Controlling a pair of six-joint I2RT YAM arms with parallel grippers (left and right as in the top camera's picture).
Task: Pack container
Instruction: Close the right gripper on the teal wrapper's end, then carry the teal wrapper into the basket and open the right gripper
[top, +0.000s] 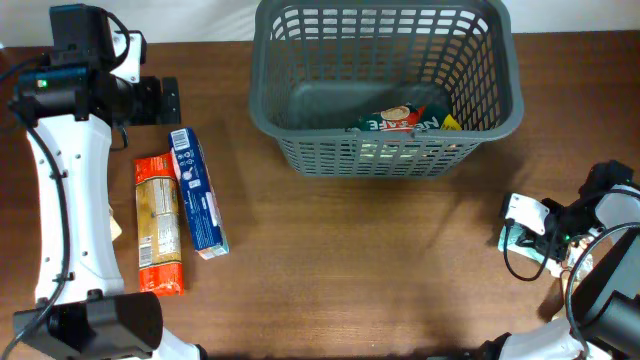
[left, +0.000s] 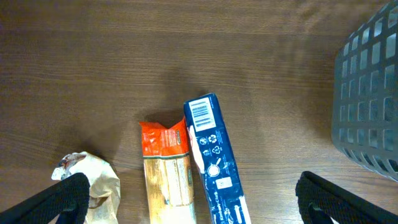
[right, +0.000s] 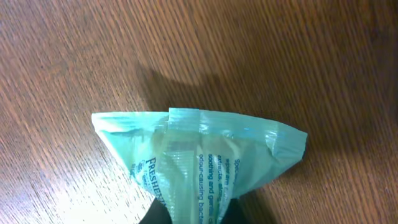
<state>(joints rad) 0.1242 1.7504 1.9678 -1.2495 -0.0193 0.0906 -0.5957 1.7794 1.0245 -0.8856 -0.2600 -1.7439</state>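
Your basket (top: 330, 155) sits at the far edge of the table (top: 350, 280), a little right of the middle. A red-and-green snack packet (top: 398, 120) lies on its floor toward the right side. Your left gripper (top: 170, 100) hangs near the far-left corner with its fingers (left: 68, 199) spread wide, holding nothing. Along the left edge a blue box (left: 211, 162) and an orange pack (left: 165, 168) lie side by side, touching, with the box on the side nearer the basket. A crumpled tan wrapper (left: 93, 177) lies just beside the pack on its other side. Your right gripper (right: 189, 218) is near the right edge, toward the near corner, pinched onto a teal packet (right: 199, 155) that fans out over bare wood. You cannot tell whether the packet touches the table.
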